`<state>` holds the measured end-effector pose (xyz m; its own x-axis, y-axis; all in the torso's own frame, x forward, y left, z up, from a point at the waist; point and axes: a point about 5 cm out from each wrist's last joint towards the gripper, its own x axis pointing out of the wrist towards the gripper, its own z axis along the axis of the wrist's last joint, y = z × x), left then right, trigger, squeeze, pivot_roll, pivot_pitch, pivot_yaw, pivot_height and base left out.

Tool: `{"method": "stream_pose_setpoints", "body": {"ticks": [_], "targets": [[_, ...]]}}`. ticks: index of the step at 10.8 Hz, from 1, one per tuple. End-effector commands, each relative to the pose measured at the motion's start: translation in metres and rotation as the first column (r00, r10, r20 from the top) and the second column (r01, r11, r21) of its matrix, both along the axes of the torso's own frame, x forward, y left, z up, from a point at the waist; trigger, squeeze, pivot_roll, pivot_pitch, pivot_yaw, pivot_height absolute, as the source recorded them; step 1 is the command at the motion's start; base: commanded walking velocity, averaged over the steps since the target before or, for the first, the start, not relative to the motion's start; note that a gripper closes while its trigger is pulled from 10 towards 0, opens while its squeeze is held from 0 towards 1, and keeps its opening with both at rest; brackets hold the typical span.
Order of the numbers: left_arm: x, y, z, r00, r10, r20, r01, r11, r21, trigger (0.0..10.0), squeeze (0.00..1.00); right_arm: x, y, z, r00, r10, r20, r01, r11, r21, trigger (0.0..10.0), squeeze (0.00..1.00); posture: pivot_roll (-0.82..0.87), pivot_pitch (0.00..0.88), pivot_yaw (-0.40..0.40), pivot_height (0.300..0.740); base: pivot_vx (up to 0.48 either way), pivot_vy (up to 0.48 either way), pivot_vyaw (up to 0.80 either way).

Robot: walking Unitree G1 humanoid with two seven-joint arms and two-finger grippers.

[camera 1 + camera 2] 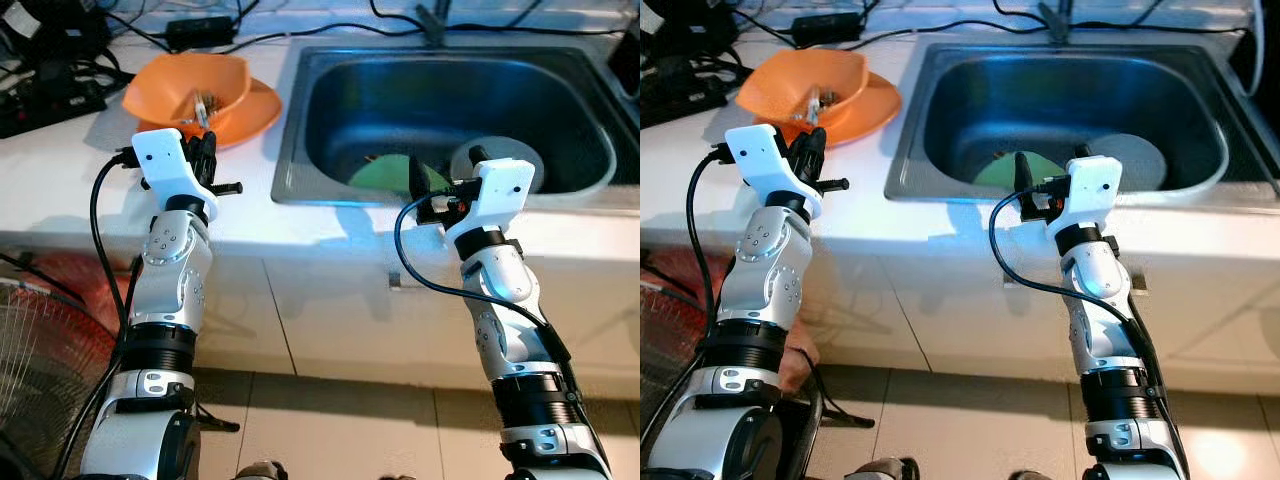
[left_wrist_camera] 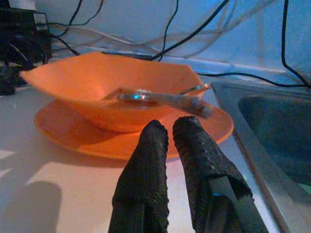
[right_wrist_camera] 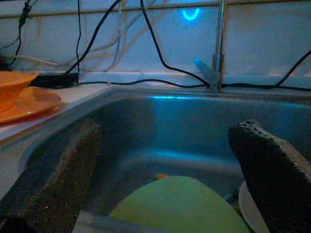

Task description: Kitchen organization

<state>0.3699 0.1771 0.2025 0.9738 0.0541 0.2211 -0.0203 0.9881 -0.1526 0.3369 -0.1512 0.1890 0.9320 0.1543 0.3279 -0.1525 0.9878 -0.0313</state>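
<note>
Our left gripper (image 2: 170, 141) has its fingers pressed together, empty, over the counter (image 1: 90, 190) just short of the orange plate (image 2: 73, 138). On that plate sits the orange bowl (image 2: 97, 82) holding cutlery (image 2: 160, 98). Our right gripper (image 3: 165, 160) is spread wide at the sink (image 1: 300, 140) rim, above a green plate (image 3: 180, 204) beside a grey plate (image 1: 500, 158).

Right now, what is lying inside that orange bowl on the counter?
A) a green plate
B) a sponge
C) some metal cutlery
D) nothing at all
C: the left wrist view shows shiny metal cutlery resting across the orange bowl, which sits on an orange plate just ahead of the left gripper.
</note>
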Motion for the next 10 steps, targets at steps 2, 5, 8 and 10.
{"method": "stream_pose_setpoints", "body": {"ticks": [2, 5, 8, 10], "targets": [[-0.0009, -0.0019, 0.0021, 1.0, -0.011, 0.014, 0.011, 1.0, 0.011, 10.0, 0.0, 0.0, -0.0018, -0.0012, 1.0, -0.011, -0.003, 0.011, 1.0, 0.001, 10.0, 0.0, 0.05, 0.133, 0.068, 0.74, 0.0, 0.0, 0.0], [-0.0012, -0.0033, 0.0022, 1.0, -0.015, 0.015, 0.015, 1.0, 0.02, 10.0, 0.0, 0.0001, -0.0014, -0.0016, 1.0, -0.008, -0.004, 0.008, 1.0, 0.0, 10.0, 0.0, 0.05, 0.135, 0.066, 0.74, 0.0, 0.0, 0.0], [-0.0009, -0.0044, 0.002, 1.0, -0.018, 0.014, 0.018, 1.0, 0.025, 10.0, 0.0, 0.0007, -0.0012, -0.0016, 1.0, -0.007, -0.004, 0.007, 1.0, -0.001, 10.0, 0.0, 0.05, 0.131, 0.066, 0.74, 0.265, 0.0, 0.0], [-0.001, -0.0042, 0.0025, 1.0, -0.018, 0.016, 0.018, 1.0, 0.025, 10.0, 0.0, 0.0007, -0.0007, -0.0015, 1.0, -0.005, -0.004, 0.005, 1.0, -0.002, 10.0, 0.0, 0.05, 0.131, 0.066, 0.74, 0.274, 0.0, 0.0]]}}
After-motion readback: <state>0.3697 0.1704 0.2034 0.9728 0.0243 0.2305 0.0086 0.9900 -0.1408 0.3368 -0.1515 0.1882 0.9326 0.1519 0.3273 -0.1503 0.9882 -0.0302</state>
